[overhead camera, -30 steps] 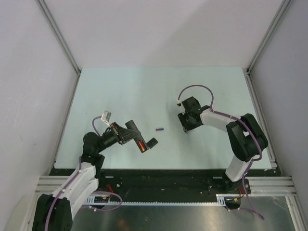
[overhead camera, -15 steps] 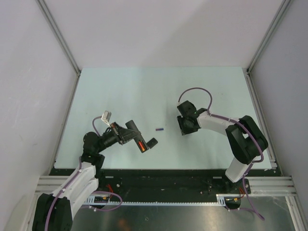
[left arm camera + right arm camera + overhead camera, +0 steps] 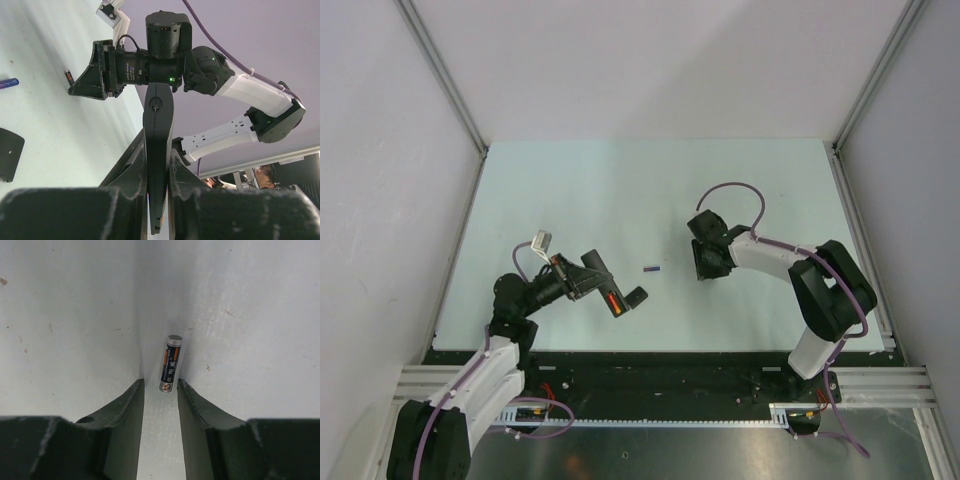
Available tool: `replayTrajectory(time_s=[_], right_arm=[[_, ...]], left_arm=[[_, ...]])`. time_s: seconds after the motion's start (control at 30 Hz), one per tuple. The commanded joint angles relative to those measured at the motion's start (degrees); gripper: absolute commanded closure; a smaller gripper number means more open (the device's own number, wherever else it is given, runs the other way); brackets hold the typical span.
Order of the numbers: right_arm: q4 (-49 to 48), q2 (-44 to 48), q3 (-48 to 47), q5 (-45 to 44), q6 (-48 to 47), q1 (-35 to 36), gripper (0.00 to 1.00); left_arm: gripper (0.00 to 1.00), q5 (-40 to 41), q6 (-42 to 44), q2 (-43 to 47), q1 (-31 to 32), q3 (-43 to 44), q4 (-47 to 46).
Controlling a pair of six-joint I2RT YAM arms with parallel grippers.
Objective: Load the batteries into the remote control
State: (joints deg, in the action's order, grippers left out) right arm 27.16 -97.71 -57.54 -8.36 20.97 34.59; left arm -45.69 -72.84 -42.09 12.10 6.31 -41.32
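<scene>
Half-open right hand (image 3: pixel 160 384) is straddling the dark battery (image 3: pixel 170 364) at its tip; pinching there may squirt it away.

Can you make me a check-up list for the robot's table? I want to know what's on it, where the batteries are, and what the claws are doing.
Surface: pale green table, with a few tiny specks.
Job's things: remote control is held flat, open bay up. A red battery shows inside it. The cover lies loose near it. The blue-purple battery lies loose mid-table. The dark battery lies flat at the right gripper.
Clutter: nothing seen.
Grippers: left gripper is shut on the remote control. The right gripper is open and low, with a finger on either side of the dark battery's near end, not gripping it.
Cables: a purple cable loops above the right arm.
Surroundings: plain walls and metal frame posts.
</scene>
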Motion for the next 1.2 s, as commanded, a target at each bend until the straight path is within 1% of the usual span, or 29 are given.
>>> replayTrajectory(time_s=[0.0,0.03,0.27,0.63,0.73,0.77,0.8,0.9,1.03,1.13,1.17], right_arm=[[0.8,-1.3,0.2,-1.3,1.6,-0.3,0.64],[0.7,-1.5,0.3,-1.5,1.6,-0.3,0.64],[0.9,-2.7,0.2,-0.5,2.6,-0.7,0.74],[0.5,-3.9,0.2,-0.1,2.7,-1.2,0.8],[0.7,-3.8,0.2,-0.5,2.8,-1.1,0.9],[0.6,-3.6,0.2,-0.7,2.8,-1.1,0.97],[0.7,-3.5,0.2,-1.0,2.8,-1.1,1.0],[1.7,-1.6,0.1,-1.0,2.9,-0.8,1.0],[7.5,4.6,-1.7,-2.1,2.4,2.0,1.0],[14.9,10.9,-5.8,-2.2,1.9,5.4,1.0],[19.6,12.0,-7.3,-2.1,2.0,7.9,1.0]], left_arm=[[1.0,-0.2,1.6,-0.3,0.2,1.2,-1.7],[1.0,-0.2,1.8,-0.5,0.2,1.2,-1.7],[1.0,0.1,0.7,-0.7,0.2,1.3,-1.7],[1.0,1.0,-0.7,-1.5,0.2,2.6,-1.7],[1.0,1.2,-0.6,-1.8,0.2,2.5,-1.7],[1.0,1.4,-0.6,-1.9,0.2,2.4,-1.7],[1.0,1.6,-0.5,-2.0,0.2,2.4,-1.7],[1.0,1.7,-0.6,-2.8,0.3,2.7,-1.7],[1.0,1.9,-0.9,-4.7,0.4,3.3,-1.7],[1.0,2.0,-1.1,-7.0,0.4,4.2,-1.7],[1.0,2.1,-1.3,-7.7,0.5,4.7,-1.8]])
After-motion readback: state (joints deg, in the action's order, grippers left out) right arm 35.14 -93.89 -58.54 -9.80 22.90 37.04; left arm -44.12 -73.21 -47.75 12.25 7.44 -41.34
